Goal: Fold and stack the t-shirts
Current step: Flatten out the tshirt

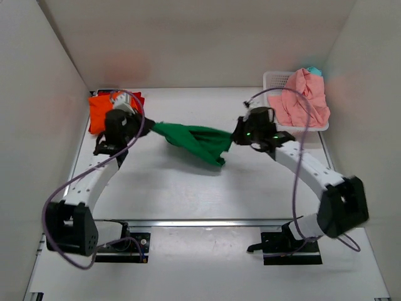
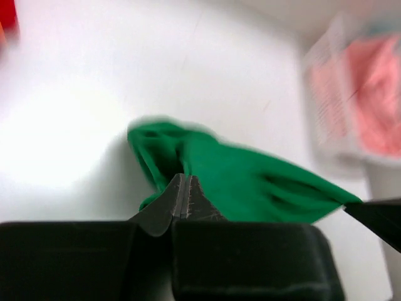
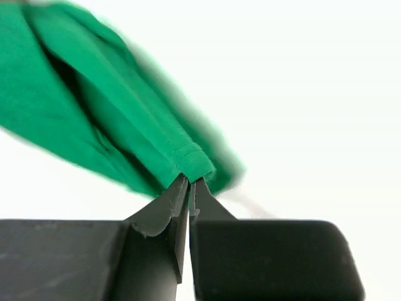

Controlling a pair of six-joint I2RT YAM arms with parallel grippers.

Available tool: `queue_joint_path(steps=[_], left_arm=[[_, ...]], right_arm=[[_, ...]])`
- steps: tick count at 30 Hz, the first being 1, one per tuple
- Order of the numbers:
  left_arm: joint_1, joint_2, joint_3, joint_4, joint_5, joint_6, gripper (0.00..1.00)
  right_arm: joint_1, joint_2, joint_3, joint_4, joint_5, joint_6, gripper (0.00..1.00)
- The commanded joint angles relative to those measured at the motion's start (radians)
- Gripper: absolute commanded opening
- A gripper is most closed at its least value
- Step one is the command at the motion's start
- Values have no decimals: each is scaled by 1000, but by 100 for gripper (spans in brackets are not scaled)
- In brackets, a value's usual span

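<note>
Left of the white lattice basket (image 1: pixel 272 78) | dark green t-shirt (image 1: pixel 194 141) stretched over tabletop (image 1: pixel 188 188), long axis running toward basket | left tool (image 2: pixel 185 194) clamped on its far end | right tool (image 3: pixel 189 188) clamped on its basket-side hem

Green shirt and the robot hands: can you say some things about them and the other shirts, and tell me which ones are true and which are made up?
1. The left gripper and the right gripper both pinch the green shirt. True.
2. The green shirt lies neatly folded. False: it is bunched up and stretched between the two grippers.
3. The pink shirt is draped over the white basket. True.
4. The orange shirt sits right beside the basket. False: it is at the far left, behind the left arm, and the basket is at the far right.
</note>
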State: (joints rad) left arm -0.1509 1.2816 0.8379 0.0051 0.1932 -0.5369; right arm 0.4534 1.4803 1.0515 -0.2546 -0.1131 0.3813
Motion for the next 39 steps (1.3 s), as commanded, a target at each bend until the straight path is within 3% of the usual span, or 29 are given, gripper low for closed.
queue_joint_path(steps=[1,7,11,20,30,39], left_arm=[[33,-143,183,-141,-43,64,0],[63,-278,314,-250,-86,89,0],[50,-307,377,-292,-89,89,0],[45,-340,526,-379,-144,162,0],[24,-243,903,-500,-192,247,0],[4,-232,912,-513,-190,259,0]], right_arm=[[-113,-242,45,-40,44,11,0],[-326,-512,48,-123,-40,25,0],[-415,-587,48,-144,-149,34,0],[-415,-713,53,-228,-151,-21,1],[-534,-862,87,-284,-344,-96,0],[-568,-911,73,-296,-418,-71,0]])
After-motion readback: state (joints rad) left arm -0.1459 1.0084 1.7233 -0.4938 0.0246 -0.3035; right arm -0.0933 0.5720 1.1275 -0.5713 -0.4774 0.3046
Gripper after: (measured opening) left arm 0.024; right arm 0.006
